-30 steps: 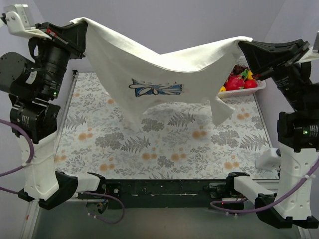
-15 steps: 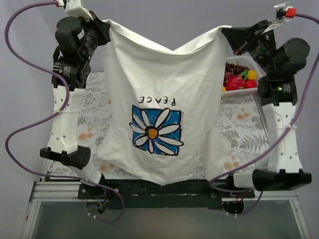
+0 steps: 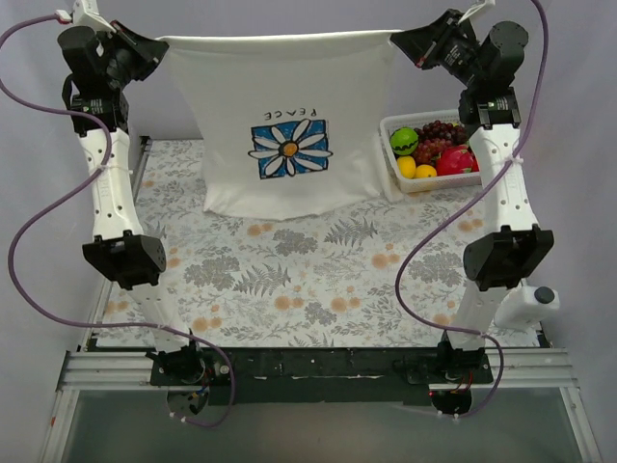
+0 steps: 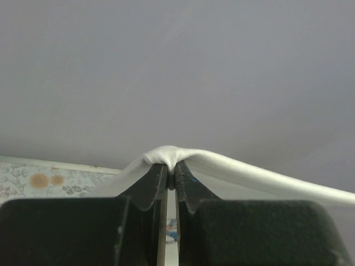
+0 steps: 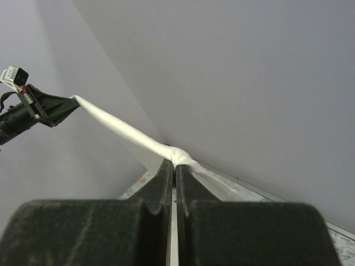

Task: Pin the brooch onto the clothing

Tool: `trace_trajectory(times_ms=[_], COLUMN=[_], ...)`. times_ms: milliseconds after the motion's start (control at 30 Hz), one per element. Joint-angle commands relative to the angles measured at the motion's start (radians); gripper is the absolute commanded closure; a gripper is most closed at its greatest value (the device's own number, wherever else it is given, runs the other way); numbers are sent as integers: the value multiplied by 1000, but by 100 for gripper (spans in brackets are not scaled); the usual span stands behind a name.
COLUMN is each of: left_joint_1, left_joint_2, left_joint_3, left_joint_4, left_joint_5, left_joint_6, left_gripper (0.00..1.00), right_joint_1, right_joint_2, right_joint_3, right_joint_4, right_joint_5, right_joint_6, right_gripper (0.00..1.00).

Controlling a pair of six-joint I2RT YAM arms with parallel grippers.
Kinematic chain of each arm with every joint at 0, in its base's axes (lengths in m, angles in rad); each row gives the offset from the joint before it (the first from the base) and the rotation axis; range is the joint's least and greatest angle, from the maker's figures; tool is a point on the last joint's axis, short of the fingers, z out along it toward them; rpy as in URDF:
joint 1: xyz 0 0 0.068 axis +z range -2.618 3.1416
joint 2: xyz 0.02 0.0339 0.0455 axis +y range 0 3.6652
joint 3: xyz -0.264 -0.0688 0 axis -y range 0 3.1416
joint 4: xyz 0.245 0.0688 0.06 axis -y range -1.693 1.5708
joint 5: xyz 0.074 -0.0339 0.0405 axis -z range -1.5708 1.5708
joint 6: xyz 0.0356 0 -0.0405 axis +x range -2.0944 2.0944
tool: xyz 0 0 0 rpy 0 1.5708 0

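Flowered mat covers the table. The clothing is the big item: a white T-shirt strung between both arms at the far end, top edge straight and tight, body hanging flat like a curtain, lower edge about down to the mat. Large daisy print with "PEACE" faces me, upside down. Change over the last second: the shirt was sagging between the arms with the print bunched, then came up close under my camera, and is now carried back and stretched out. I read that as a shake-out before laying it flat. Left gripper is pinched tight on one top corner, and its wrist view shows cloth nipped between closed jaws. Right gripper is the same on the other corner. Fruit basket sits just right of the shirt. The brooch: I cannot find it in any view. With both claws busy, pinning has not started.
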Motion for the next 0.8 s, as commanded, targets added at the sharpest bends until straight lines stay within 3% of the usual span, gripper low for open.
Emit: trace_trajectory(times_ms=[0, 100, 333, 533, 767], left_joint_1=[29, 29, 29, 29, 29], left_joint_2=[-161, -262, -441, -599, -641], left_joint_3=[18, -60, -217, -268, -203], left_joint_4=[133, 141, 139, 96, 81], left_joint_5=[35, 38, 99, 38, 79], left_joint_6=[-39, -16, 8, 62, 34], left_gripper=[100, 100, 100, 100, 100], right_joint_1=[-21, -15, -7, -6, -6], right_joint_2=[-155, -307, -565, -692, -749], right_joint_3=[-53, -249, -415, -467, -398], right_joint_4=[183, 266, 244, 215, 160], right_joint_5=[-1, 10, 28, 35, 16], right_joint_6=[64, 55, -17, -41, -34], right_gripper=[99, 99, 99, 99, 99])
